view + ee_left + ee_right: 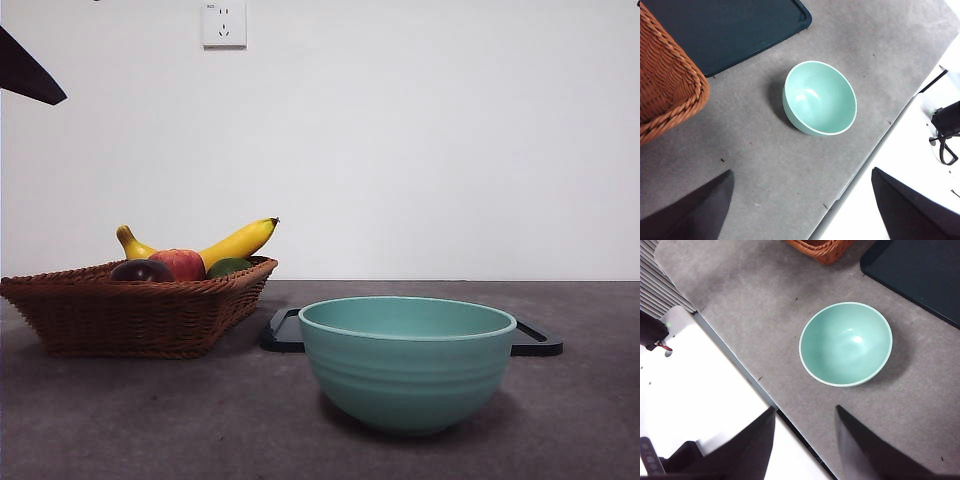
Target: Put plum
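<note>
Plum (141,270): in basket (130,318), front edge, touching apple (180,264); bowl (407,362) empty, well apart. Left gripper (802,210) and right gripper (805,450): high above table, left jaws wide, right jaws part open, holding nothing. Advice: descend vertically on plum, jaws clear of apple and rim.

A grey table (120,420) is being occupied by a wicker basket (130,315), a teal bowl (405,365) and a dark tray (535,342).

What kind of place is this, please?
Probably a lab test bench made to look like a kitchen: a grey table before a bare wall with a socket, bearing a fruit basket and a bowl.
</note>
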`<action>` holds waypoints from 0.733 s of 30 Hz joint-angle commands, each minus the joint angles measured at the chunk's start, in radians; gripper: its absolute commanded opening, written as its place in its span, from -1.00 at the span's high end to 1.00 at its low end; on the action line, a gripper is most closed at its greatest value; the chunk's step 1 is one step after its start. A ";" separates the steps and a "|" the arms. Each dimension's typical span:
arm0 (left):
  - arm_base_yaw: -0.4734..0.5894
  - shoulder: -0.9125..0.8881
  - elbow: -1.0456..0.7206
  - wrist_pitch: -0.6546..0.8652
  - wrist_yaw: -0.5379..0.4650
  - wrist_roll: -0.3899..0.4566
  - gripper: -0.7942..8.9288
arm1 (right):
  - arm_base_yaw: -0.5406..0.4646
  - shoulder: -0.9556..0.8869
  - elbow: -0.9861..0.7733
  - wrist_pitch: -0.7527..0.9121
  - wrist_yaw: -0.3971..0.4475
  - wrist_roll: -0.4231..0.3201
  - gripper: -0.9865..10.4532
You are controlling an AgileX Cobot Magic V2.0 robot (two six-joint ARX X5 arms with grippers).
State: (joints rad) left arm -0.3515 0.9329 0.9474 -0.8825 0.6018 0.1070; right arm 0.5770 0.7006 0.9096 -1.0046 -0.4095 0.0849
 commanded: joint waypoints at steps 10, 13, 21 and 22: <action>-0.004 0.005 0.022 0.008 0.005 0.012 0.82 | 0.008 0.003 0.008 -0.011 -0.009 -0.010 0.82; -0.004 0.005 0.022 0.008 0.005 0.012 0.82 | 0.008 0.003 0.008 -0.010 -0.008 -0.010 0.82; -0.004 0.005 0.022 0.008 0.005 0.012 0.82 | 0.008 0.003 0.008 -0.010 -0.010 -0.003 0.82; -0.004 0.005 0.022 0.008 0.005 0.012 0.82 | 0.008 0.003 0.008 -0.010 -0.010 -0.003 0.82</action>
State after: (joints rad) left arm -0.3519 0.9329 0.9474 -0.8825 0.6018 0.1074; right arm 0.5770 0.7006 0.9096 -1.0203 -0.4164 0.0834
